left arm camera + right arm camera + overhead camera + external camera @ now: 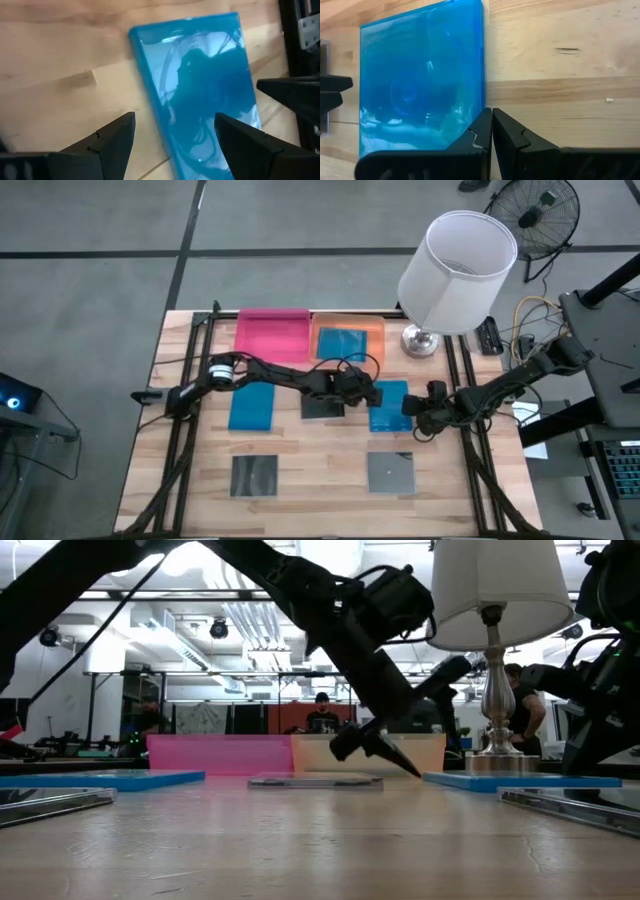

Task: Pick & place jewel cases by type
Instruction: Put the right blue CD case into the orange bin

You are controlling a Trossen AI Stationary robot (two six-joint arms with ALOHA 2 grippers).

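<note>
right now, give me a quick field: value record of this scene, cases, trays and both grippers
blue cases: one in the orange tray; one on the table left of centre; one right of centre
dark cases: one mid-table; two at the near edge
pink tray: nothing seen in it
left gripper: open, above the right-of-centre blue case
right gripper: shut, at that case's edge
lamp: far right corner

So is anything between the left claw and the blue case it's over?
Nothing visible. The left claw hangs open over the blue jewel case, bare wood beside it. The right claw, shut, sits at that case's right edge, not between.
</note>
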